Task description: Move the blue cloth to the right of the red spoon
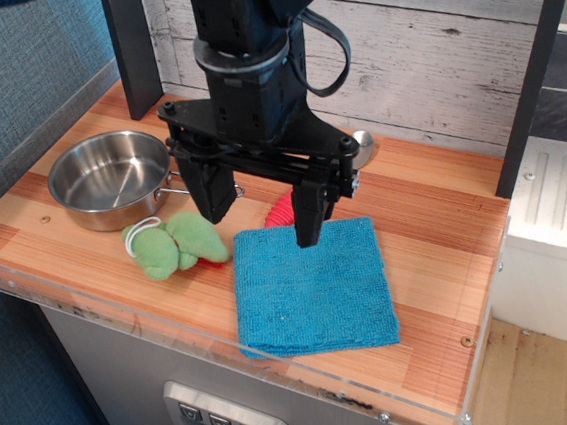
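Observation:
The blue cloth [314, 288] lies flat on the wooden table near its front edge, a square turquoise terry towel. The red spoon [280, 212] is mostly hidden behind the gripper; a small ribbed red piece shows just behind the cloth's back left corner, and its silver bowl shows right of the gripper. My gripper [260, 207] hangs above the cloth's back edge with its two black fingers spread wide apart and nothing between them. The right finger [309, 218] ends over the cloth's back edge, the left finger [213, 194] over bare table beside the green toy.
A steel pan [111, 177] stands at the left. A green plush toy [174, 244] lies in front of it, left of the cloth. A clear plastic lip [278, 359] runs along the table's front edge. A plank wall stands behind.

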Available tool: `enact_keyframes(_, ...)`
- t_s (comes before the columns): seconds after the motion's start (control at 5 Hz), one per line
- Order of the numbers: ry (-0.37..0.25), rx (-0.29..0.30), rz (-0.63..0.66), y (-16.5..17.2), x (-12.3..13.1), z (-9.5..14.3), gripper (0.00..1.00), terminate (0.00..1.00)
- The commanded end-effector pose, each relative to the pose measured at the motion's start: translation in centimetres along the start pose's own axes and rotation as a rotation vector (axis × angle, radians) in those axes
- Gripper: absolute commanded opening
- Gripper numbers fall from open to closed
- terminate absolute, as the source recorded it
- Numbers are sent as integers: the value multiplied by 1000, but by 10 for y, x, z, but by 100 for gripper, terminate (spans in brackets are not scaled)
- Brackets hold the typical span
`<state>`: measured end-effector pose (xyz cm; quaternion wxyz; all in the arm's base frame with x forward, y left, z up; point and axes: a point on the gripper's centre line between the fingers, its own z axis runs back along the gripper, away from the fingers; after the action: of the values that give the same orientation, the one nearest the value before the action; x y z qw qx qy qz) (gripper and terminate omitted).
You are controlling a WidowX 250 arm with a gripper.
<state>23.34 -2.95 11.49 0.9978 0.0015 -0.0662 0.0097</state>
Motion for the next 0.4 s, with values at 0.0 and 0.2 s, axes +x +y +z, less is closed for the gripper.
enact_keyframes(0.0,0,0,0,0,0,0,100,0)
enact_keyframes(0.2,-31,47,4,6,2,-15,100,0)
